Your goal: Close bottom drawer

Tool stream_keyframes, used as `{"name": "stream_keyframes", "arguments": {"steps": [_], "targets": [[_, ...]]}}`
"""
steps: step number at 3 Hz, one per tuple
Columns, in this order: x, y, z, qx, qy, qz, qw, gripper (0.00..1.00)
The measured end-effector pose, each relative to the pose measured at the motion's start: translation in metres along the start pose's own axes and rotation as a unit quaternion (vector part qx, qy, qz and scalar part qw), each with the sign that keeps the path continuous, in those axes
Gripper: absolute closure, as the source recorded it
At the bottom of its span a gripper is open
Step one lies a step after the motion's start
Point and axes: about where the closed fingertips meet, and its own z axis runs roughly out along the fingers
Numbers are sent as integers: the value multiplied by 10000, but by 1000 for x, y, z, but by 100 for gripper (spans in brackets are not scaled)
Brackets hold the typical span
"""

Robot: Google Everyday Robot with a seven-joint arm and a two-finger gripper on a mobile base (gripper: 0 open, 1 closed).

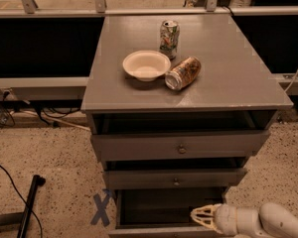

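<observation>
The bottom drawer (pixel 164 207) is the lowest of three grey drawers and stands pulled far out, its dark inside showing and its thin front at the lower edge of the view. My gripper (pixel 197 216), white with cream tips, reaches in from the lower right. It sits at the drawer's front right corner, just above the front edge, pointing left.
The middle drawer (pixel 175 178) and top drawer (pixel 179 145), each with a small knob, stand slightly open. On the cabinet top (pixel 228 68) are a white bowl (pixel 146 65), an upright can (pixel 169 32) and a can lying on its side (pixel 183 73). A blue X (pixel 102 209) and a black rod (pixel 30 205) are on the floor at left.
</observation>
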Motion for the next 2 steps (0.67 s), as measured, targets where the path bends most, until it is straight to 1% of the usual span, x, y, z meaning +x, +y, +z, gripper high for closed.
{"name": "stream_keyframes", "arguments": {"steps": [1,2], "targets": [[11,-42,-19,359,139,-123,9992,100],[11,-40,-19,356,140,-123,9992,100]]}}
